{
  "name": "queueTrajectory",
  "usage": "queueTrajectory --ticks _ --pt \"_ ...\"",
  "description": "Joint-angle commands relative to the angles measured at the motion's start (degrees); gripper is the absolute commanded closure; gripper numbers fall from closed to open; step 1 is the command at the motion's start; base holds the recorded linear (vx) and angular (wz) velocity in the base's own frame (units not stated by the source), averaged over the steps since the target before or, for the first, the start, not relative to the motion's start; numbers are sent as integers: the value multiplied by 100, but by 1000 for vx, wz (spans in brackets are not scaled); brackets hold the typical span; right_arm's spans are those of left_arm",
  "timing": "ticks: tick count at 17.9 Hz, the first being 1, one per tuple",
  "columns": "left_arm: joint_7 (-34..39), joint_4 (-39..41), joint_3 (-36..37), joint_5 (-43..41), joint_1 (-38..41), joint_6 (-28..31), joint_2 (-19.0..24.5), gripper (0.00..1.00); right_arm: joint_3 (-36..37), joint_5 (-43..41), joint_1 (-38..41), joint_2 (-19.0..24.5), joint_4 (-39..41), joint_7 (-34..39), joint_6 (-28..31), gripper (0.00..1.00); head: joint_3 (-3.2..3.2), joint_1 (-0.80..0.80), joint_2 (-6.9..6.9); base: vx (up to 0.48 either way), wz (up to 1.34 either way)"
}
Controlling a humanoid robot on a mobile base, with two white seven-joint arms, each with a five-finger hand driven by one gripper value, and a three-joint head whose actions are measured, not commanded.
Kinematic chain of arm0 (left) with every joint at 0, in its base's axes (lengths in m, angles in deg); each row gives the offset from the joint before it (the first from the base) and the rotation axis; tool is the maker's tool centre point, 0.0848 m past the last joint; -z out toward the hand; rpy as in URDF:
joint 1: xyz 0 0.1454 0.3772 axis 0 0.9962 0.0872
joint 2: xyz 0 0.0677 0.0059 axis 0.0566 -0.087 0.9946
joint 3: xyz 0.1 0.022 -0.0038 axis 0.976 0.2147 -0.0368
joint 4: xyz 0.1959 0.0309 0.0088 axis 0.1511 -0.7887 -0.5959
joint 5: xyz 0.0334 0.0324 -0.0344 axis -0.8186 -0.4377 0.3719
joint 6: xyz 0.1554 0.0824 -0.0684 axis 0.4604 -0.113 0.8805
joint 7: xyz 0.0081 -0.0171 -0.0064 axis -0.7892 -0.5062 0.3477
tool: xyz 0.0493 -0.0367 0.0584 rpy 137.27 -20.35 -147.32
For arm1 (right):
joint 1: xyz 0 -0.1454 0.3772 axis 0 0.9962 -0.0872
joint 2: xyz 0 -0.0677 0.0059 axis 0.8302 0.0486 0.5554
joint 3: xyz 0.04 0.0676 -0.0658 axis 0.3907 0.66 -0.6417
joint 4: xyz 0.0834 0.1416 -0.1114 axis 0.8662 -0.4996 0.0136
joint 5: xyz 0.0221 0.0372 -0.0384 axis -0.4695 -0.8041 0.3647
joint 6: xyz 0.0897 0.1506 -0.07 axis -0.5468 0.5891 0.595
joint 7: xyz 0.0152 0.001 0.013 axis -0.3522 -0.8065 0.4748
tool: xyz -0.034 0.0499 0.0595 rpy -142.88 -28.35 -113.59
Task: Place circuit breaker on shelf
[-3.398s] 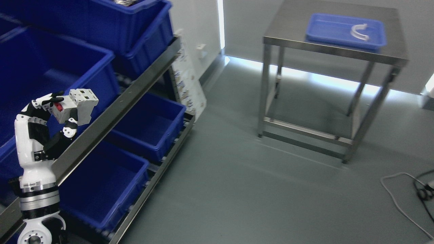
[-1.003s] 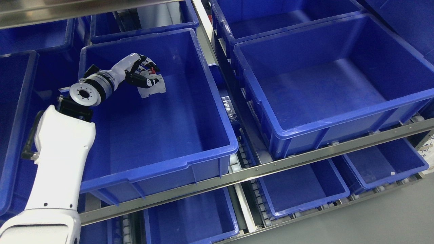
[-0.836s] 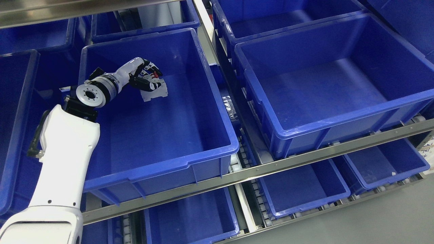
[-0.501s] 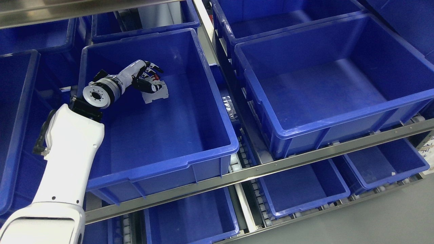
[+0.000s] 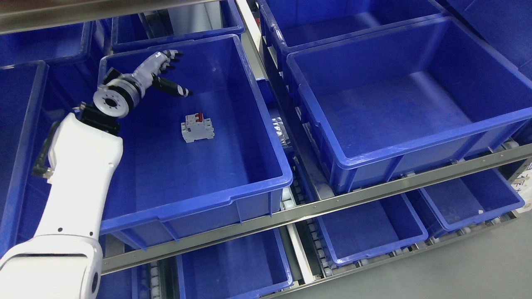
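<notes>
Circuit breaker [image 5: 197, 128] resting on the bin [image 5: 249, 189] floor, below and right of the spread, empty left hand [image 5: 164, 72].

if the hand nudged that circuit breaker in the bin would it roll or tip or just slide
Most likely slide: the circuit breaker is a blocky, flat-sided body lying on the smooth floor of the blue bin. It looks like rigid moulded plastic, so it shouldn't flex. Its red switch levers stick out and could snag the fingers of the open left hand.

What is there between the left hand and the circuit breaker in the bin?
Nothing: in the head view only bare bin floor separates the open left hand from the circuit breaker.
</notes>
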Motion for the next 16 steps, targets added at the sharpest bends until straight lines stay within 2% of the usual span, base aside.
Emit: queueTrajectory --ticks 1,3,5,8,10,16 --pt "891 577 -2488 301 -392 -18 -894 1 0 0 0 -100 0 4 -4 0 0 0 0 0 0" --pt "1698 1093 -3174 494 -314 -254 -1008 0 0 0 0 -100 0 4 -4 0 0 0 0 3 27" --pt "2184 1752 -3117 591 97 -422 -1008 0 0 0 0 -100 0 4 -4 0 0 0 0 0 0" --pt "2107 3062 -2476 644 949 -361 -1008 0 0 0 9 -100 0 4 -4 0 0 0 0 -31 -28" --pt "1958 3932 -2046 793 1608 -55 -1008 0 0 0 9 -100 0 4 -4 0 0 0 0 -84 33" --pt "1940 5349 -1666 952 2656 166 -1008 0 0 0 0 -100 0 4 -4 0 0 0 -1 -170 9"
